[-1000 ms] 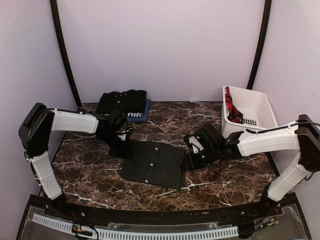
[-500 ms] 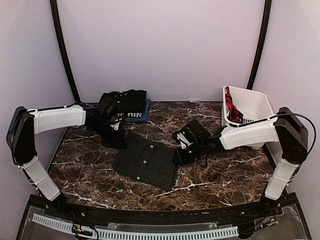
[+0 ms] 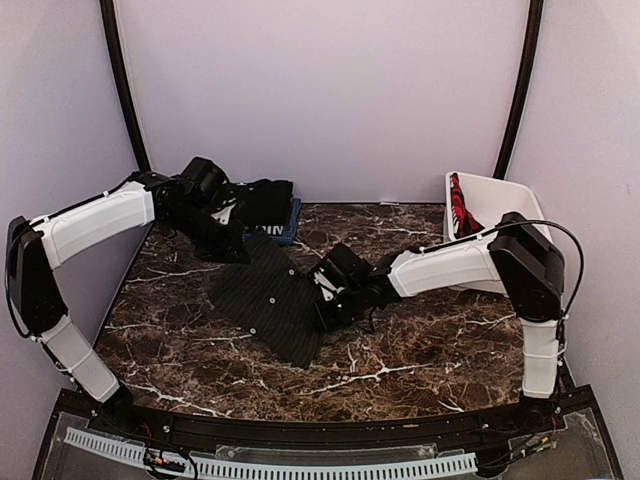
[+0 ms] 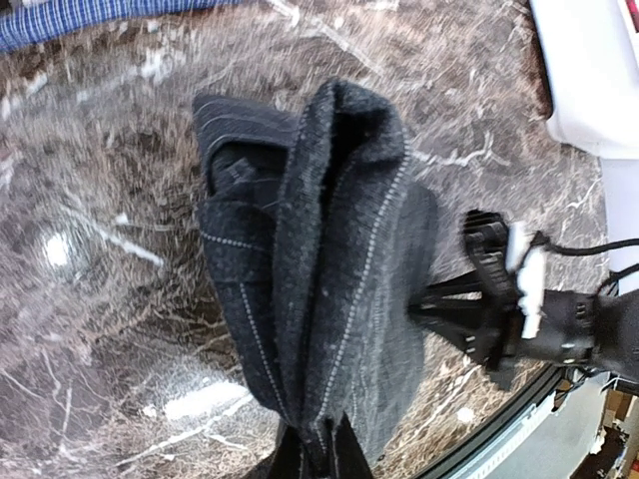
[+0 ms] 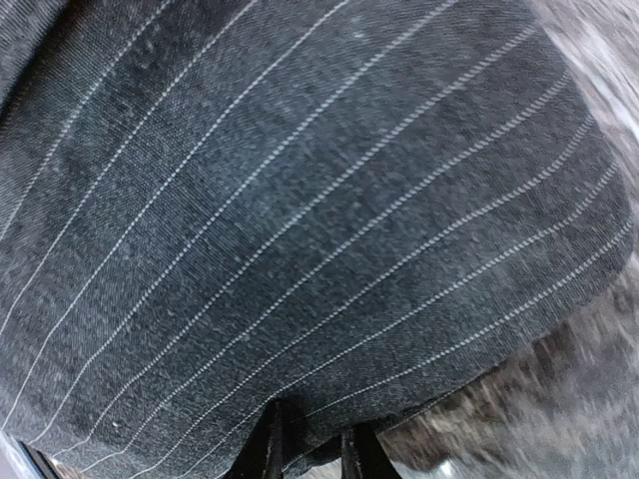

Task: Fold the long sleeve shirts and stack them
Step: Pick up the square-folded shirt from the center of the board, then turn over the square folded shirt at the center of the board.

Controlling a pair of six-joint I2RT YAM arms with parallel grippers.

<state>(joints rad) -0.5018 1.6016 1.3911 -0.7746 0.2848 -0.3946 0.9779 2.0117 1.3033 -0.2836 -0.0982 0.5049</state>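
The main risk I judge here is the folded pinstriped shirt (image 3: 262, 300) coming undone on its way to the pile. It is carried by 2 small pinches at opposite ends, the middle sags toward the surface (image 3: 430, 340), and a dragging layer could peel open or a thin bite could slip. A second risk is the pile itself: the black shirt (image 3: 262, 200) with white lettering sits on the blue shirt (image 3: 290, 228) at the far-left corner of the surface, and a low approach could shove both toward the back edge or land the new fold askew. The left end effector (image 3: 225, 243) is clenched on the shirt's far-left corner, just beside the pile; its wrist view shows bunched pinstriped layers rising straight out of the fingers. The right end effector (image 3: 330, 305) grasps the opposite, near-right edge, left of the surface's centre, with the cloth spreading away from its narrowly set fingers in its own view. The shirt spans between them on a diagonal, buttons up. The white basket (image 3: 520, 215) at the far-right corner stands well apart.
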